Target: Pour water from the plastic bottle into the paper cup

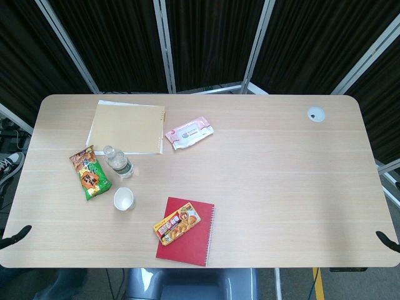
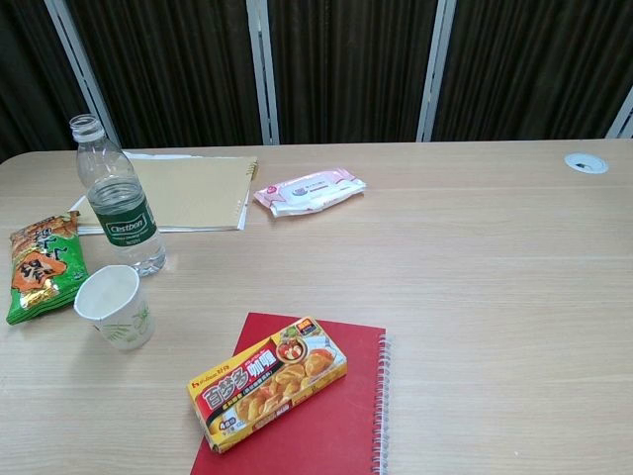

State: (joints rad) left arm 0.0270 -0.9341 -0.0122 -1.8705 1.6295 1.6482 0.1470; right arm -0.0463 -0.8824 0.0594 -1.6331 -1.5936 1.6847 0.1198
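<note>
- Standing at the near edge of the desk (image 1: 262,187), I can see only dark tips of the two hands: the left hand (image 1: 17,236) at the left corner, the right hand (image 1: 387,240) at the right corner, both in the head view only. So little of either shows that I cannot tell how the fingers are set; neither is near anything it could hold.
- Closest on the desk lies a red notebook (image 2: 326,416) with a yellow curry box (image 2: 267,381) lying across its left part.
- Left of that stands the cup (image 2: 117,307), upright, mouth open. I cannot tell whether any water is in it.
- Just behind the cup stands the bottle (image 2: 119,203), upright, with no cap on its neck that I can make out and water low in its body. It is close to the cup but not touching it.
- A green snack bag (image 2: 40,267) lies flat just left of both.
- Further back rests a tan folder (image 2: 193,193) on white paper, and to its right a pink pack of wipes (image 2: 309,191).
- Far right, near the back edge, is a round cable port (image 2: 587,162).
- By my reckoning the task has not begun: the bottle stands ungrasped. Reaching, gripping, lifting, tilting over the cup and setting it back all remain.
</note>
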